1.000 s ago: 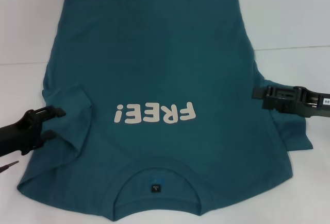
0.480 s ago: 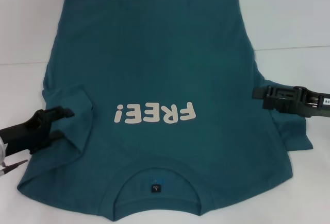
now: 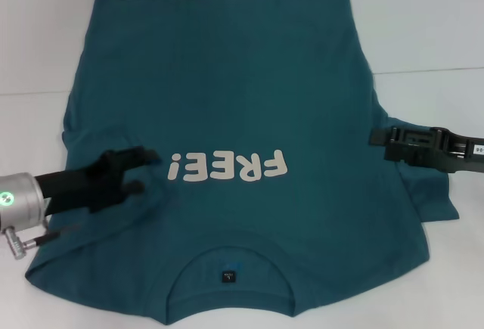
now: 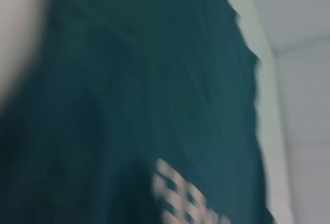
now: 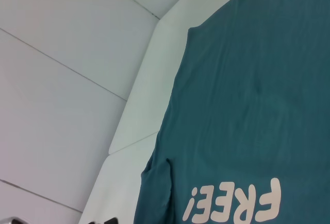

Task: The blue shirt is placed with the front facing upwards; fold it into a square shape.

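white table [image 3: 439, 34] holds the shirt [image 3: 227, 94] flat, collar at 6 o'clock. left gripper [image 3: 140, 170], fingers parted and holding nothing, sits over the chest at 9 o'clock. right gripper [image 3: 376, 137] hovers at the 3 o'clock edge; its fingers can't be read.

A big white table [image 3: 439, 26] fills the room we can see. A thin line runs across its top. Behind it stands a white wall [image 5: 62, 80] made of big flat panels with thin lines.
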